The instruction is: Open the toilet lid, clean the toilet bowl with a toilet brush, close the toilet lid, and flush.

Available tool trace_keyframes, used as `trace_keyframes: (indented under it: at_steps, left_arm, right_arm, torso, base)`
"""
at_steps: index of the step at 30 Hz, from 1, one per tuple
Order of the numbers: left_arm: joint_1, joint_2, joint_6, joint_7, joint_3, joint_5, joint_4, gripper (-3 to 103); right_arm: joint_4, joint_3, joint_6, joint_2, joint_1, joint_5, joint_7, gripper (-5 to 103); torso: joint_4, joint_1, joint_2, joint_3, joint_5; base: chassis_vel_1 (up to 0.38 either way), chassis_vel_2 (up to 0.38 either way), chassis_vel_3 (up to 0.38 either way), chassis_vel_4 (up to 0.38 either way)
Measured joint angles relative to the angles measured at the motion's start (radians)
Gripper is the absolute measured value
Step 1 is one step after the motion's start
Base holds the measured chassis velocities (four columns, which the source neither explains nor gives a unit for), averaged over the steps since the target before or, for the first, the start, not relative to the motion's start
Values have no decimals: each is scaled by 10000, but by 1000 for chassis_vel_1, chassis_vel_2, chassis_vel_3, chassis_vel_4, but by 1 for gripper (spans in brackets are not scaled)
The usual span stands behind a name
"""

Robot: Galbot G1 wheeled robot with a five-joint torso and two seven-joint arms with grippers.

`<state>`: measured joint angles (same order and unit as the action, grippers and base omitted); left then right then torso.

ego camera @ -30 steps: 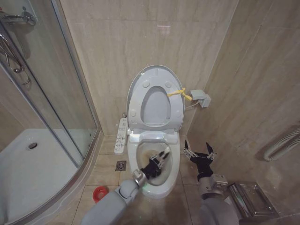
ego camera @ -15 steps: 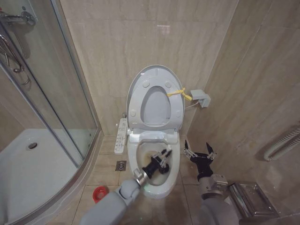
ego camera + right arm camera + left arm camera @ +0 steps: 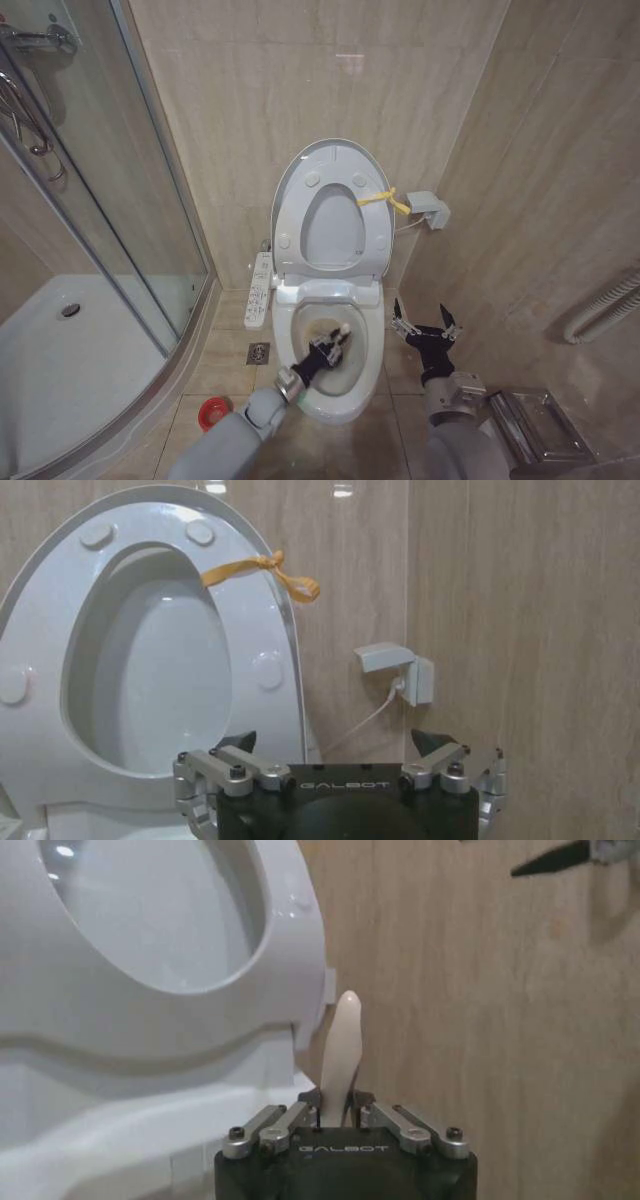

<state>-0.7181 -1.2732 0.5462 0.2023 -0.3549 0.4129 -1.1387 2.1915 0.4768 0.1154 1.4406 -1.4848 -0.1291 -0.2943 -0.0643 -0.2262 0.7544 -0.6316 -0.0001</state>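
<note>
The toilet lid [image 3: 332,150] stands raised against the wall, the seat ring [image 3: 300,215] up with it and a yellow strap [image 3: 385,200] on its right edge. Below, the toilet bowl [image 3: 368,372] lies uncovered. My left gripper [image 3: 328,350] is held level above the bowl, shut on the toilet brush's white handle [image 3: 343,328]. The left wrist view shows the handle [image 3: 342,1042] rising from between the shut fingers of the left gripper [image 3: 338,1110]. The bristle head is hidden. My right gripper [image 3: 425,325] hangs open to the right of the bowl, holding nothing. In the right wrist view, this gripper [image 3: 335,744] faces the lid [image 3: 150,502].
A red cup holder [image 3: 212,410] sits on the floor left of the bowl. A control panel [image 3: 258,290] juts from the toilet's left side. The shower tray [image 3: 70,350] and glass door [image 3: 100,200] close the left. A wall box [image 3: 428,210] and a metal fixture [image 3: 540,425] are on the right.
My left gripper has shifted a little to the left and toward the front of the bowl, carrying the brush handle with it. The right arm and the lid have not moved.
</note>
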Motion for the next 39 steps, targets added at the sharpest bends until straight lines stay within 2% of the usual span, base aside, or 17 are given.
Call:
trace_keyframes:
  at_steps: [9,13,18,24,33,39]
  left_arm:
    - [-419,22,133,79,-457,564,-1624,18]
    - [-551,5,246,220,-577,450,-1405,18]
    - [-447,129,148,-83,-492,80,-749,18]
    - [-195,225,19,-202,-191,158,-484,18]
    - [-290,341,110,-258,230,185,-1529,18]
    - [-904,596,25,-420,699,-69,-2996,18]
  right_arm:
    - [0,0,0,0,0,0,0,100]
    - [0,0,0,0,0,0,1,100]
    - [0,0,0,0,0,0,0,100]
    - [0,0,0,0,0,0,0,100]
    - [0,0,0,0,0,0,0,100]
    - [0,0,0,0,0,0,0,100]
  torso:
    - [2,0,0,1,1]
    - [3,1,1,2,0]
    - [3,1,1,2,0]
    - [1,0,0,1,2]
    - [0,0,0,0,0]
    - [2,0,0,0,0]
  base:
    - [0,0,0,0]
    - [0,0,0,0]
    - [0,0,0,0]
    - [0,0,0,0]
    - [0,0,0,0]
    - [0,0,0,0]
